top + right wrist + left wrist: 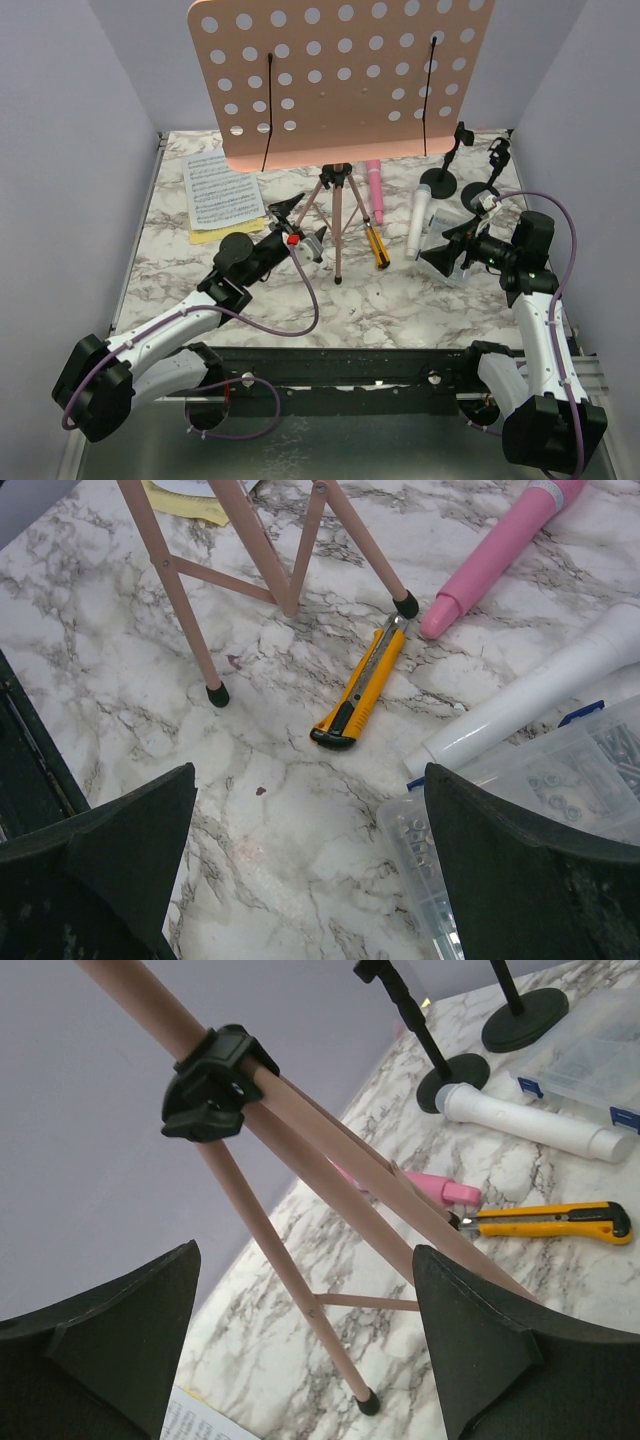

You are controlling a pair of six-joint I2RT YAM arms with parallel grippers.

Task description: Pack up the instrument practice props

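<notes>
The pink tripod (338,215) stands upright in the middle of the marble tabletop (400,300) and carries the pink perforated music rack (340,75) high above everything else, so it is the bulkiest prop and probably the first to be dealt with. The left end effector (300,225) sits close against the tripod's left side, below the black leg collar (210,1085). Its jaws stand apart with the legs ahead of the gap, released and grasping nothing, which reads as lining up for a hold on a leg. The right end effector (447,248) hangs wide open and empty over the clear plastic box (455,268), just beside the grey-white toy microphone (418,220), well placed to reach it. The pink toy microphone (376,190) lies by the tripod's right leg, with the yellow-and-black cutter (378,245) near it. The sheet-music pages (222,190) lie flat at back left, and the two black mic mounts (440,178) stand at back right. Nothing looks packed yet.
</notes>
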